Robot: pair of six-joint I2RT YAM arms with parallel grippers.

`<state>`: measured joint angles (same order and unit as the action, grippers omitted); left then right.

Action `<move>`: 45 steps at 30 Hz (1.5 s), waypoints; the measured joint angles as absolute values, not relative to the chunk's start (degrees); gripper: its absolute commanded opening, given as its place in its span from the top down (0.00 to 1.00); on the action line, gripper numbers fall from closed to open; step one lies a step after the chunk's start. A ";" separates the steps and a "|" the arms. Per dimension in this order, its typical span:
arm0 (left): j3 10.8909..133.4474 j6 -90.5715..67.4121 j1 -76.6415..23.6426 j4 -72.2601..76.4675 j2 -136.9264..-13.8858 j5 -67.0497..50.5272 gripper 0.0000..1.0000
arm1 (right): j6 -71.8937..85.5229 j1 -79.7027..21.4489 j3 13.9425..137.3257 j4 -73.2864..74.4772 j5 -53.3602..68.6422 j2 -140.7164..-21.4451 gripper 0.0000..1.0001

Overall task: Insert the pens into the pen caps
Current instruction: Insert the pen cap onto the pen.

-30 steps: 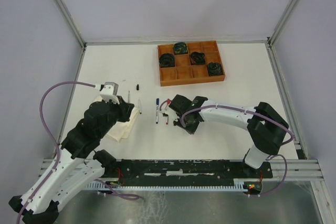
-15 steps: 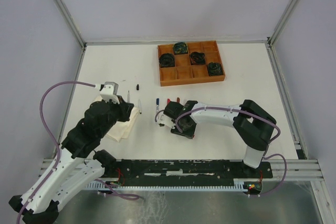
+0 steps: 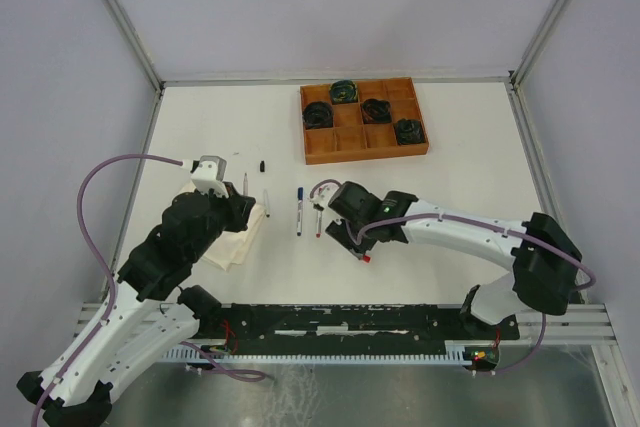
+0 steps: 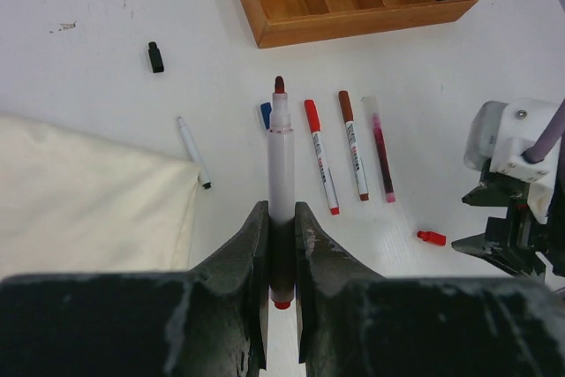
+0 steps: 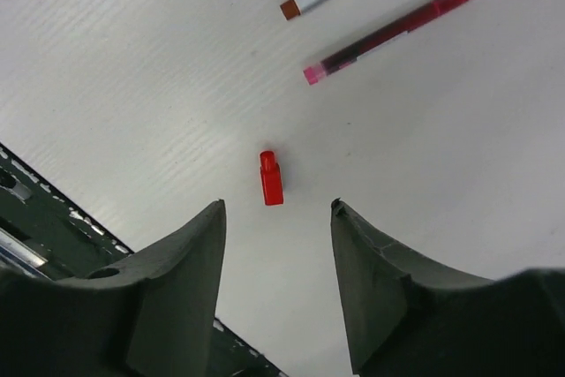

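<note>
Pens and caps on the bench: the left pincer (image 4: 281,218) is clamped tight on the white barrel of a pen (image 4: 281,152). The pen's dark red tip points to 12 o'clock in the wrist view, just off the right edge of a folded cream cloth (image 4: 88,196). The right pincer (image 5: 275,209) hangs with its jaws spread wide and nothing between them. Below it a red cap (image 5: 271,178) lies alone on the white table (image 5: 132,86), touching neither finger. At 10 to 11 o'clock from that cap lie the loose pens (image 4: 320,156), side by side and nearly parallel. One has a red end, one brown and one a pink clear barrel, and a blue end shows behind the held pen. A shorter pen (image 4: 192,152) rests just beside the cloth's edge, with a black cap (image 4: 155,56) at its 11 o'clock. At the table's 1 o'clock stands a wooden tray (image 3: 365,155), with dark coiled cables (image 3: 345,90) in four of its compartments.
</note>
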<state>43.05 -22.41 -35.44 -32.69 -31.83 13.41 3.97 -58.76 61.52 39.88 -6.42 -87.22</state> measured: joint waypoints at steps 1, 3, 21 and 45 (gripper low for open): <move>43.05 -22.41 -35.44 -32.69 -31.83 13.41 0.97 | 6.26 -58.76 60.36 39.46 -6.85 -85.60 0.38; 43.05 -22.41 -35.44 -32.69 -31.83 13.41 0.97 | 9.91 -58.76 58.33 38.81 -7.09 -83.40 0.37; 43.03 -22.41 -35.44 -32.67 -32.32 13.39 0.97 | 31.33 -58.78 48.49 28.18 0.95 -87.15 0.28; 43.00 -22.41 -35.44 -32.69 -32.32 13.39 0.97 | 31.59 -57.43 52.18 29.56 -6.68 -93.12 0.27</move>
<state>43.00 -22.41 -35.44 -32.69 -32.32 13.39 31.59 -57.43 52.18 29.56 -6.68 -93.12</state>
